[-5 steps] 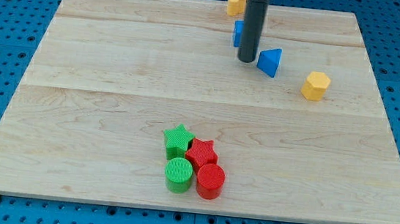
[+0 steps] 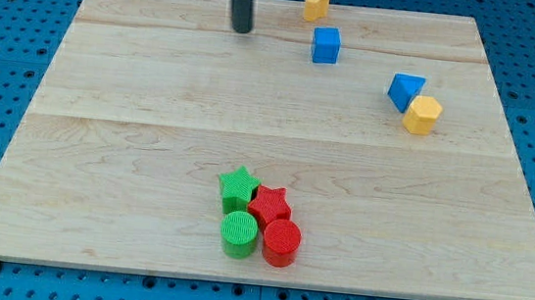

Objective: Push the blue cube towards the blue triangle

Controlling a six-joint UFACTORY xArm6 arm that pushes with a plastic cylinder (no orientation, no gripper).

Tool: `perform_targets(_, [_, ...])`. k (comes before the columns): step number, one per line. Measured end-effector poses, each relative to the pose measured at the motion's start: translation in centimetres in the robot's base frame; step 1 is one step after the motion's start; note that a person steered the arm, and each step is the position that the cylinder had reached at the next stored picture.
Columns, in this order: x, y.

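Observation:
The blue cube [image 2: 327, 45] sits near the view's top, right of centre. The blue triangle [image 2: 405, 90] lies to its lower right, touching a yellow hexagonal block [image 2: 423, 115]. My tip [image 2: 243, 29] rests on the board to the left of the blue cube, well apart from it.
A second yellow block [image 2: 316, 3] sits at the board's top edge, just above the blue cube. A green star [image 2: 236, 187], red star [image 2: 270, 205], green cylinder [image 2: 239, 234] and red cylinder [image 2: 281, 242] cluster near the view's bottom centre. The wooden board [image 2: 102, 134] lies on a blue pegboard.
My tip moved left and up, from between the cube and triangle to the cube's left. The blue triangle now lies further right, against the yellow hexagon. The cube is fully visible.

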State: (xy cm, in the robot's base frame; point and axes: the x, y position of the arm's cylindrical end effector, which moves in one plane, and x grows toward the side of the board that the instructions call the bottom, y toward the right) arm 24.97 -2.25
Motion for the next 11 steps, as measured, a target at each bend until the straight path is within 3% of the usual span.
perform_targets(1, [0.4, 9.6])
perform_targets(2, [5.8, 9.6])
perform_targets(4, [6.4, 4.7])
perform_targets(5, [7.3, 9.2])
perform_targets(7, [9.0, 2.7])
perform_targets(9, [10.9, 13.4])
perform_targets(10, [11.5, 7.7])
perform_targets(11, [7.9, -1.3])
